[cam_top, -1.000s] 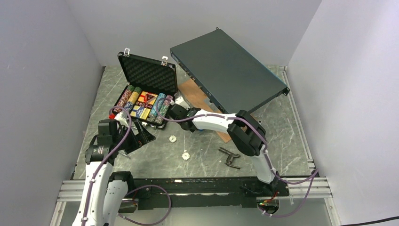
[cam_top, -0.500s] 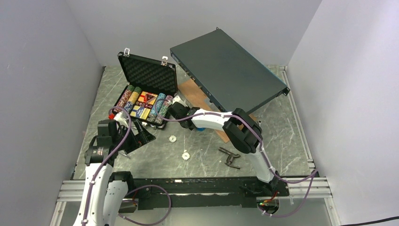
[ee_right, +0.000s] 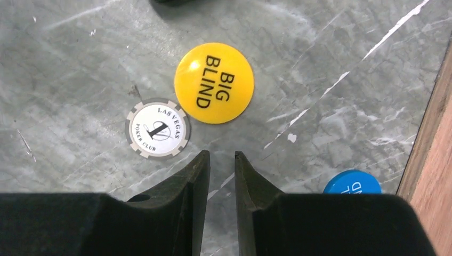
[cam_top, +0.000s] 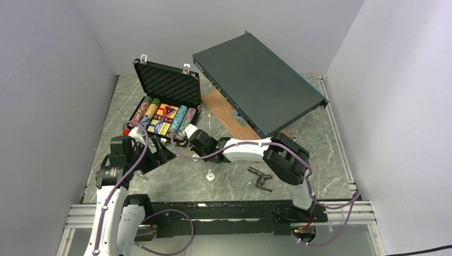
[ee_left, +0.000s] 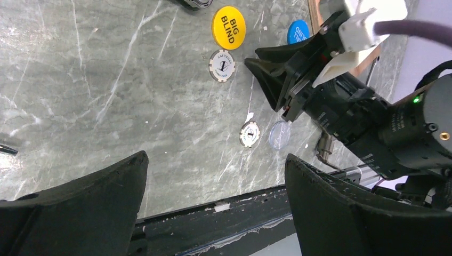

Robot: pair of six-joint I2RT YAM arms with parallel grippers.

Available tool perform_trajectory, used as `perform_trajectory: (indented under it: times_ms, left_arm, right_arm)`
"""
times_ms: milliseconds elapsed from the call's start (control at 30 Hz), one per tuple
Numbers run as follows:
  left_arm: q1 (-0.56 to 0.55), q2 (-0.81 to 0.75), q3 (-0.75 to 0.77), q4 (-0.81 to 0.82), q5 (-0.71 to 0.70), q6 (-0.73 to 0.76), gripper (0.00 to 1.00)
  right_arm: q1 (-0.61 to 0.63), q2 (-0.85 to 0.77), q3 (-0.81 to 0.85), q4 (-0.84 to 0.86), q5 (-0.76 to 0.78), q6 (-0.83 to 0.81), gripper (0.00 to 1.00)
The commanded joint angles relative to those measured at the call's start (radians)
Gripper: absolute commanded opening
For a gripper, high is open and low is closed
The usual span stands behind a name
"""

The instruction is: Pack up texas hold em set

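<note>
- Right end effector (ee_right: 221, 154), nearly pressed together and empty, hovers near the yellow disc (ee_right: 214, 82), likely lining up a pickup.
- Left end effector (ee_left: 216, 160) hangs spread wide, empty.

Black-lettered yellow disc (ee_right: 214, 82), white chip (ee_right: 158, 128) with grey-striped edge, blue disc (ee_right: 352, 183), grey white-veined table (ee_right: 74, 58)

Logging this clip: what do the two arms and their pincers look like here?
The left arm and right arm have white shells, black joints and purple cables. The left pincer and right pincer have black wedge-shaped fingers. A green light glows on the right wrist.
</note>
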Motion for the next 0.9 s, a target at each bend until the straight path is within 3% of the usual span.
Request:
perform_trajectory:
  times_ms: [0,233,467,867]
  left_arm:
    - [-0.001,-0.002,0.023,0.018,-0.006,0.007,0.99]
    - [-0.001,-0.003,0.022,0.021,-0.006,0.007,0.99]
    - [-0.002,-0.008,0.022,0.02,-0.013,0.003,0.99]
    - [-0.002,0.008,0.018,0.025,-0.019,-0.005,0.99]
  right_arm:
    - [-0.048,-0.062,0.016,0.053,0.038,0.097,0.27]
    - [-0.1,0.048,0.134,0.003,0.061,0.079,0.27]
    - [-0.102,0.132,0.2,0.018,-0.085,0.074,0.27]
    - [0.032,-0.013,-0.071,0.287,-0.437,0.216,0.27]
